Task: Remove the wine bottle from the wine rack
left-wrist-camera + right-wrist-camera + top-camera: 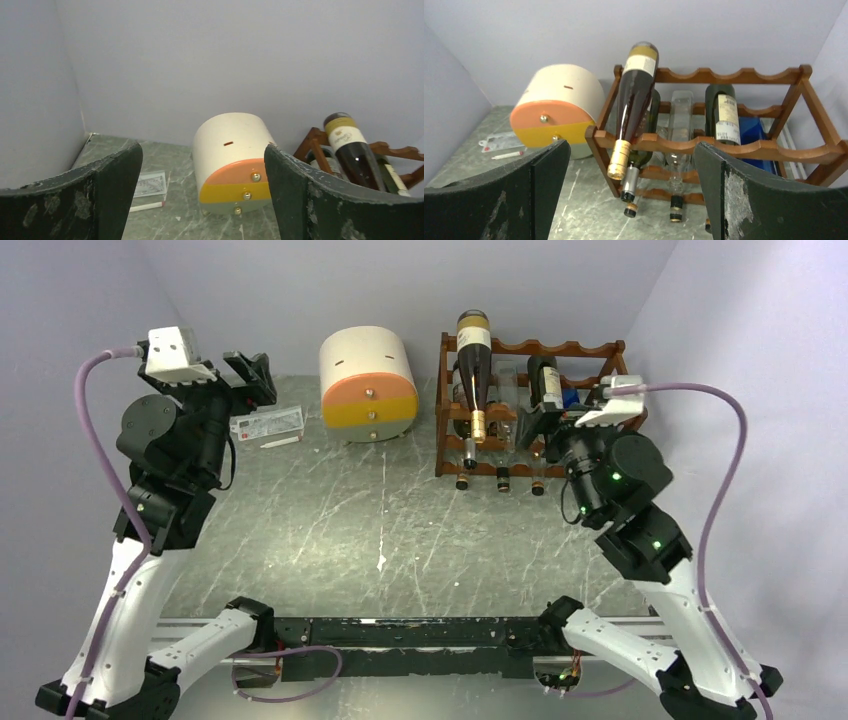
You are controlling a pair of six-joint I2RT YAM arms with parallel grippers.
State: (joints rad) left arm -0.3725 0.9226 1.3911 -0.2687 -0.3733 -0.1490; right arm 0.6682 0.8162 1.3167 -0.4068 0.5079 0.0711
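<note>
Well left of the wine rack, the left gripper hangs with jaws spread wide and empty, facing the cream-and-orange drawer unit that stands just left of the rack. The wine bottle lies tilted on the left end of the rack's top tier, gold-foiled neck low. In front of the rack, the right gripper also gapes wide, touching nothing. The rack stands on a grey-green marbled table with pale lilac walls behind it.

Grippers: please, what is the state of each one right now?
Left gripper: open, jaws wide apart, holding nothing.
Right gripper: open, holding nothing.
</note>
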